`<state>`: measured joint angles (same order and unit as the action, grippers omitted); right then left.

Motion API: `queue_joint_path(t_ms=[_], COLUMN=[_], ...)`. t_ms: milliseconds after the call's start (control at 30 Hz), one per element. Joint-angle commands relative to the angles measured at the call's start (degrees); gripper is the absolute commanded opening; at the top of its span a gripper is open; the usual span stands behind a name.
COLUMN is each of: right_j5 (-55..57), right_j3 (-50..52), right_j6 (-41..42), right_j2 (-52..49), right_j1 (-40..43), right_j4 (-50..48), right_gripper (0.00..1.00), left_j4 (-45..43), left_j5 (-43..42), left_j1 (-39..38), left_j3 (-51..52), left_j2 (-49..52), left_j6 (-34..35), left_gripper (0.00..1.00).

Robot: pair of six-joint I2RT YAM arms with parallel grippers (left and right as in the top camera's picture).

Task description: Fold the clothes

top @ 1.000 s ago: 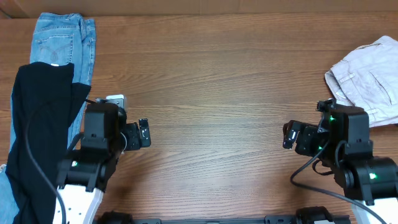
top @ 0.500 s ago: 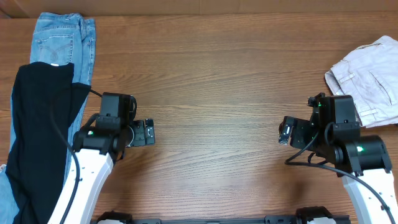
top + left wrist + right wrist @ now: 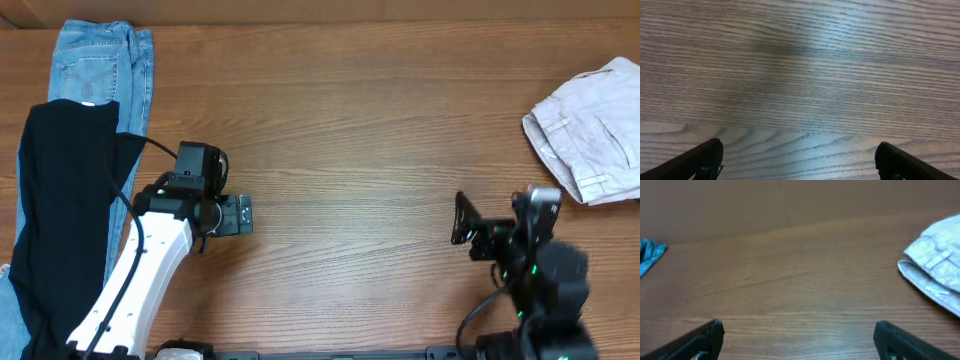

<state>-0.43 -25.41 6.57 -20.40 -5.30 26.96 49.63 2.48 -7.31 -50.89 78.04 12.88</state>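
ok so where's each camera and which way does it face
overhead: fixed above the table, looking straight down; left arm, right arm, khaki trousers, jeans, black garment.
left wrist: on its arm, facing down at bare wood; left gripper open.
right wrist: looking low across the table; right gripper open; shares the trousers with overhead.

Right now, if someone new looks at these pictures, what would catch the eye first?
The beige trousers lie folded at the far right edge of the table. At the far left, a long black garment lies over blue jeans. Between them, the left gripper and right gripper hover open over the wood.
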Motion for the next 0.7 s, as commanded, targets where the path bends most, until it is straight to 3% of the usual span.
queue_joint_path(t_ms=[0,267,500,667], right_j5=[0.13,-0.02,-0.04,0.81], right_j3=[8.68,20.15,24.9,24.96], right_j6=[-1.05,-2.64,-3.87,-6.91], right_j2=[7.98,18.18,20.28,20.28], right_j1=[-0.2,-0.2,-0.09,0.24], right_j4=[-5.81,-17.66,-25.18,-22.08], right_gripper=[1.0,1.0,1.0,1.0], left_j4=[-0.22,-0.22,-0.22,-0.22], left_j5=[0.94,0.94,0.94,0.94], left_j1=[-0.22,-0.22,-0.22,-0.22], left_j3=[0.17,0.17,0.17,0.17], left_j2=[0.94,0.98,0.98,0.98], left_j6=[-1.09,-1.09,-1.09,-1.09], left_gripper=[1.0,1.0,1.0,1.0])
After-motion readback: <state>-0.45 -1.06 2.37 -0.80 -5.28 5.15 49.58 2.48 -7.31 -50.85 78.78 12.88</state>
